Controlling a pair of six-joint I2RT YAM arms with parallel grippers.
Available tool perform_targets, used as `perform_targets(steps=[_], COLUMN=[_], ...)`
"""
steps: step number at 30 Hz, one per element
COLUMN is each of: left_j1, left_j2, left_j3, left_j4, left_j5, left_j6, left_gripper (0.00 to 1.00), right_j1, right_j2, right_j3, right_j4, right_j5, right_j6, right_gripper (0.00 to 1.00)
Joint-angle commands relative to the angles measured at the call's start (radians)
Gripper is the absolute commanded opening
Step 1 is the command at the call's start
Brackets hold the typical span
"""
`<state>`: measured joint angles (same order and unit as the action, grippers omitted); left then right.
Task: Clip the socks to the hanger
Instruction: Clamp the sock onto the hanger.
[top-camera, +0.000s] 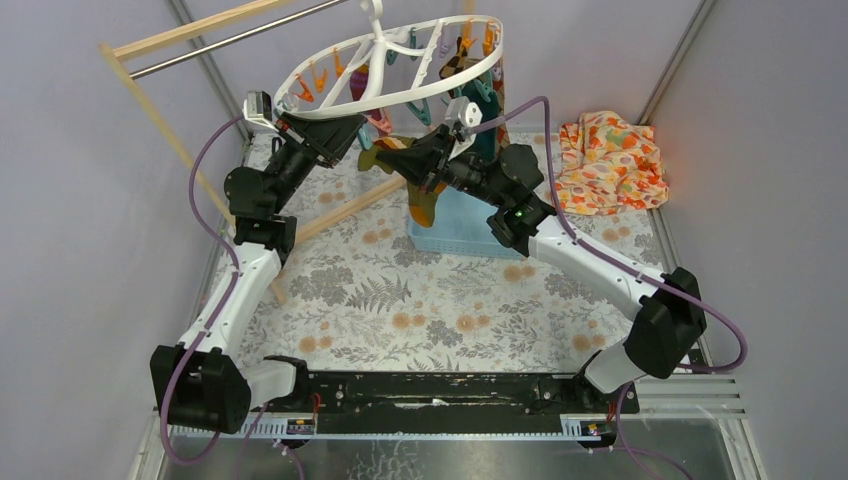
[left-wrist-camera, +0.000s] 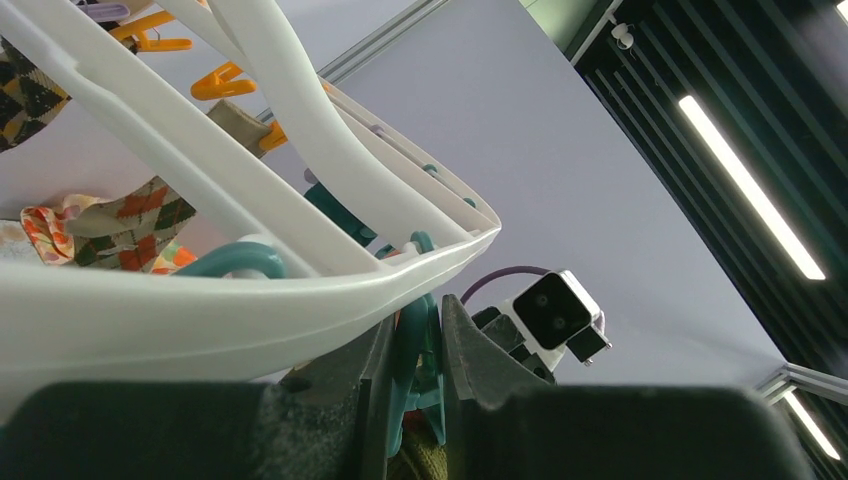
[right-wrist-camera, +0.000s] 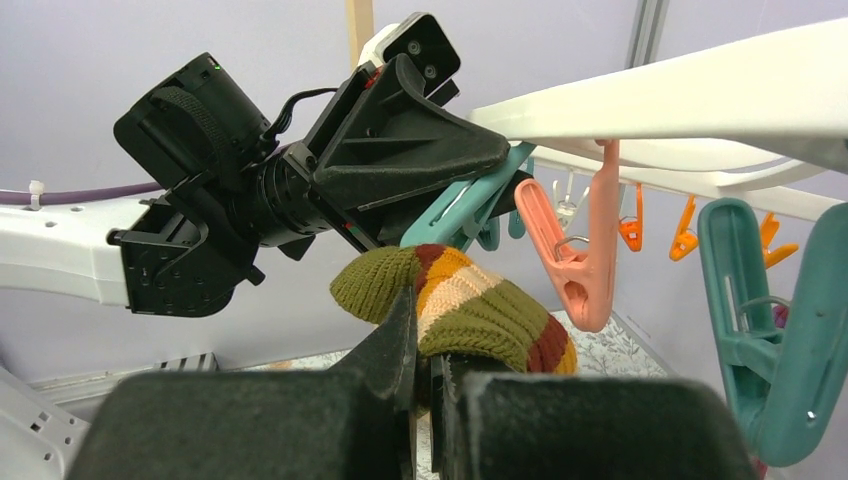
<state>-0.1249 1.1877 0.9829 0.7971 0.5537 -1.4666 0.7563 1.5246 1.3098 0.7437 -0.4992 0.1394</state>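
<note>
Jaws on our left squeeze a clip (left-wrist-camera: 412, 340) so the sock (right-wrist-camera: 470, 310) gripped by our right jaws can enter.

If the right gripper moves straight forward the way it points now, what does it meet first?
Most likely the teal clip that the left gripper pinches under the hanger rim. The striped sock in the right gripper would reach it first; depth is unclear.

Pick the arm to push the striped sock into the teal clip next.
Right. The right gripper pinches the striped sock just below the teal clip; the left gripper is clamped on that clip under the hanger rim, so it likely should hold there.
</note>
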Motion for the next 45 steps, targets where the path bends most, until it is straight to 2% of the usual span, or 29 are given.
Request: perform_targets(steps=[1, 10, 31, 45], left_j1=[-0.018, -0.018, -0.017, -0.016], left_j2=[-0.031, -0.037, -0.033, 0.0], left_j3=[0.026, 0.021, -0.001, 0.017], left_j4=[0.087, 0.122, 0.172, 0.199], left_j5=[0.044, 0.038, 0.011, -0.045], left_j6=[-0.029, -0.05, -0.08, -0.07], left_gripper=[0.0, 0.0, 0.0, 0.0], right_j1=[-0.01, -0.014, -0.014, -0.011], right_j2=[0.007, 0.006, 0.058, -0.009], right_j3=[0.048, -0.021, -0.116, -0.219], right_j4=[0.055, 0.148, 0.536, 0.609], right_j5=[-0.009, 0.044, 0.13, 0.146], right_j6=[0.034, 0.095, 0.318, 0.349], right_gripper=[0.0, 0.0, 0.0, 0.0])
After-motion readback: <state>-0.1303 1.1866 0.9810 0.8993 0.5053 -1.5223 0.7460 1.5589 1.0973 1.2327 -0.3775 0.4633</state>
